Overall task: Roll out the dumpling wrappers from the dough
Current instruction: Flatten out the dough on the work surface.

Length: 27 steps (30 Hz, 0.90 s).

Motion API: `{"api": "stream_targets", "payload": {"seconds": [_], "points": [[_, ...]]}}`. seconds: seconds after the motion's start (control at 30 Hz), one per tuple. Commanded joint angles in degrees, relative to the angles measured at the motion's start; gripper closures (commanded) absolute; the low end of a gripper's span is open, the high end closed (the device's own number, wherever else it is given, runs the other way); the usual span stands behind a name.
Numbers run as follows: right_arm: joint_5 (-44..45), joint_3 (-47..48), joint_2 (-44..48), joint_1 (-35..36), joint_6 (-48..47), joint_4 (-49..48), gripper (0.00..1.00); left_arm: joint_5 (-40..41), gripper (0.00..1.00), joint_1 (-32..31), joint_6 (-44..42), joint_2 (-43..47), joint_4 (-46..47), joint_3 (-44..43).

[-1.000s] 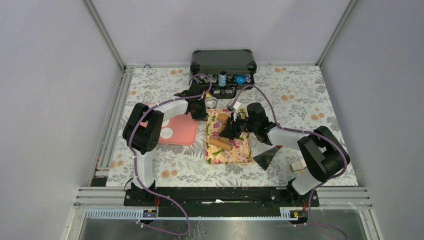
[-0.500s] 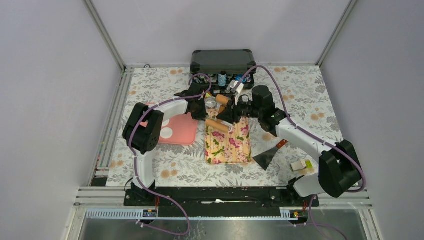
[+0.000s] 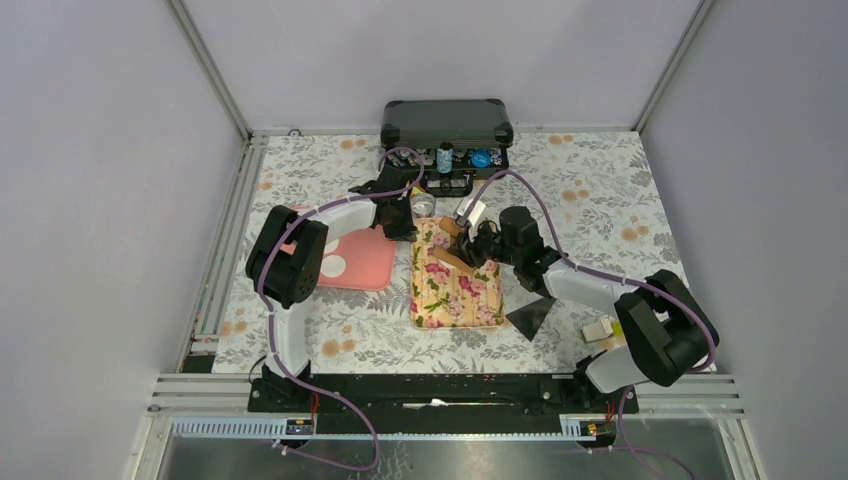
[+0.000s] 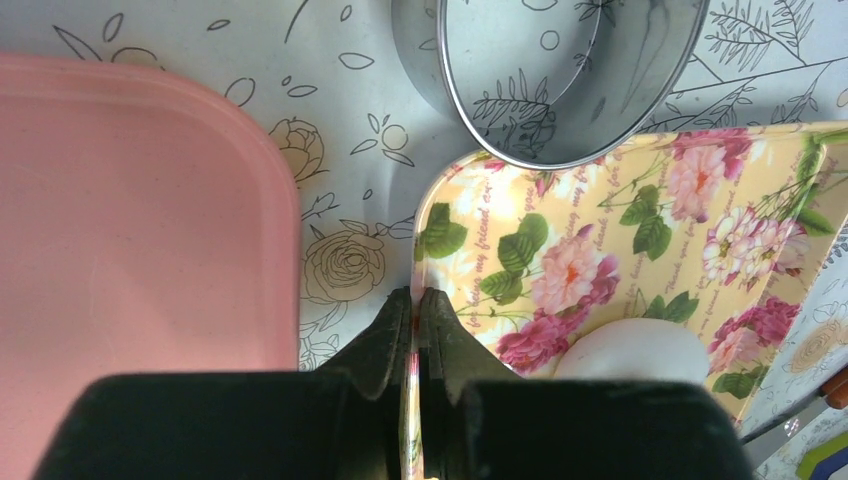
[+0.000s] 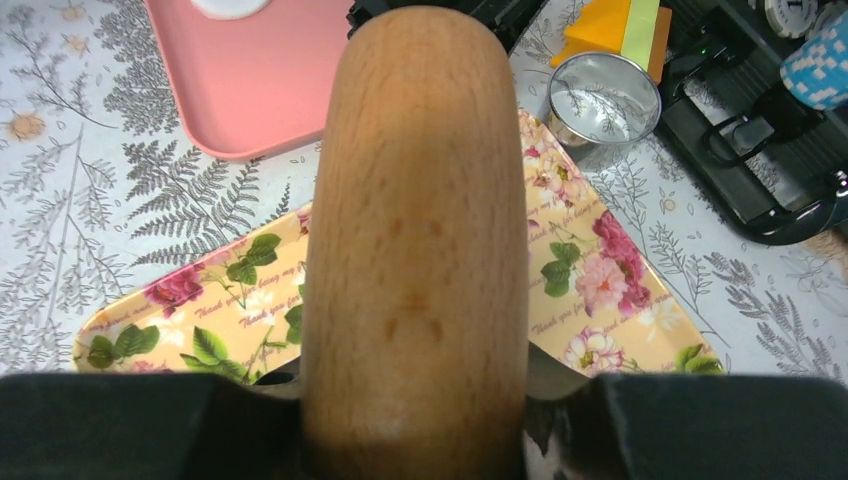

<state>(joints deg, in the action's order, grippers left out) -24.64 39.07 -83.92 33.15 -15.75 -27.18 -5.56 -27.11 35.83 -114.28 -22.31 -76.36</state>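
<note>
Dough, likely soft and light, sits on the floral tray, at three o'clock of the left gripper, which is clenched on the tray's rim. The right gripper grasps the rolling pin. The dough probably dents easily and is best lifted by its edge.

floral tray: yellow, rose-printed; pink tray: just left of it; silver tin: at its far left corner; black case: open, beyond it; scraper: by its near right corner; rolling pin: wooden, over it.
</note>
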Motion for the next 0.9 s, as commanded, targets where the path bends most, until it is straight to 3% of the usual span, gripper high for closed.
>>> {"api": "stream_targets", "payload": {"seconds": [0.0, 0.43, 0.87], "points": [[4.3, -0.7, -0.4, 2.2, -6.3, -8.8, 1.00, 1.0, 1.00, -0.8, -0.9, -3.1, -0.4, 1.1], [20.2, -7.1, -1.3, 4.8, -5.3, -12.9, 1.00, 0.8, 1.00, -0.8, -1.0, -3.1, -0.6, 1.2], [28.6, -2.5, -2.2, 5.5, 4.2, -3.2, 1.00, 1.1, 1.00, -0.6, -0.9, -2.8, -0.9, 1.6]]}}
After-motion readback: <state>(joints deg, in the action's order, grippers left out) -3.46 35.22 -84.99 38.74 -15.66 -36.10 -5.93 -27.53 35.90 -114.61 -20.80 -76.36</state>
